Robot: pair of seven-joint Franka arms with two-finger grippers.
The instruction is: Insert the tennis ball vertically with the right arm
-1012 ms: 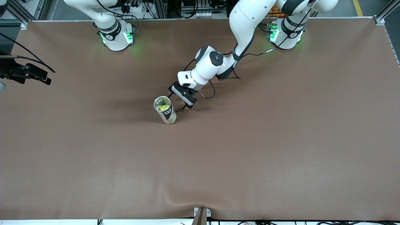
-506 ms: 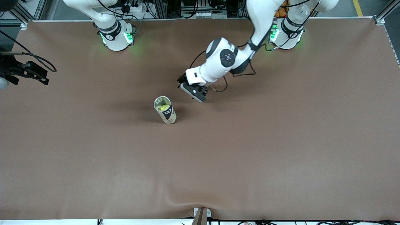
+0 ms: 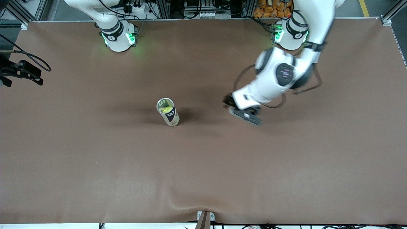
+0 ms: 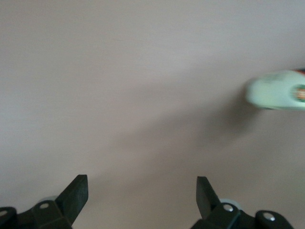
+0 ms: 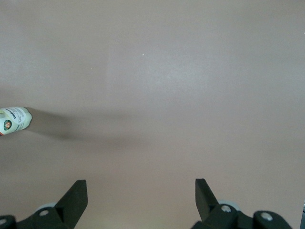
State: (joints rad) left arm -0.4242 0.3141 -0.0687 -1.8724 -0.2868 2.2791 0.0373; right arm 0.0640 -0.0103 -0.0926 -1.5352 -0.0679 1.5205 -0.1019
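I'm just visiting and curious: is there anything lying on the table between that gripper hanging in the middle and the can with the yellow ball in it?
Nothing visible. Only bare brown table lies between the open left gripper and the upright can, with the tennis ball already inside. The right gripper, also open, waits at the right arm's end.

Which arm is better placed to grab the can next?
Left, probably. The left gripper hangs open over the table near the upright can, ball inside. The right gripper, also open, is out by the table's edge.

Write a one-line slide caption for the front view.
Tennis ball sits inside the upright can; open left tool hovers over bare table.
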